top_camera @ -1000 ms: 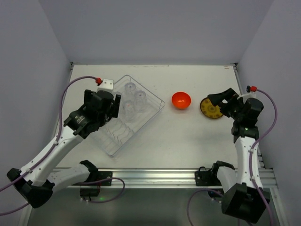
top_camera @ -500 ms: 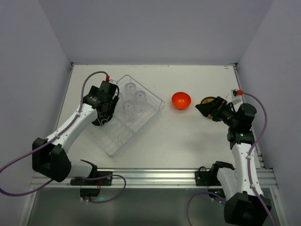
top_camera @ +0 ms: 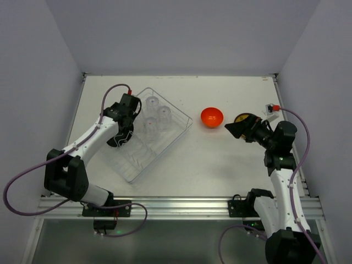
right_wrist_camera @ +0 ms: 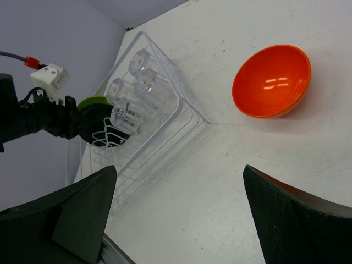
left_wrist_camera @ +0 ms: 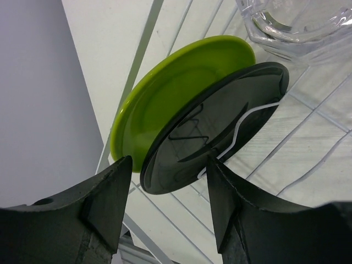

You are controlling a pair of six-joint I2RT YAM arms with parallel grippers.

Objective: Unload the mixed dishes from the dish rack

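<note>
At the left end of the dish rack [top_camera: 137,164], the left gripper [left_wrist_camera: 168,168] sits astride two plates standing on edge inside it: a lime-green plate [left_wrist_camera: 165,88] and, leaning against its near face, a dark plate [left_wrist_camera: 220,121]. Both rims lie straight ahead of the fingers [left_wrist_camera: 104,209] and between them. The discs are edge-on to the tool, so the jaws' closing line runs across the plates' thickness and not across their width. The jaws stand part-way apart, one finger by the green rim and the other by the dark one; whether they already pinch cannot be told from the wrist view. A lift, by this reading, would need to travel along the plates' own plane to come free of the rack. Clear tumblers [top_camera: 164,112] stand just beyond the plates in the same rack. The orange-red bowl [top_camera: 212,116] rests on the table [top_camera: 220,165] outside the rack, between it and the right gripper [top_camera: 235,128], which hangs spread wide and empty, well apart from the rack, leaving the left arm plainly the nearer one for the plates
</note>
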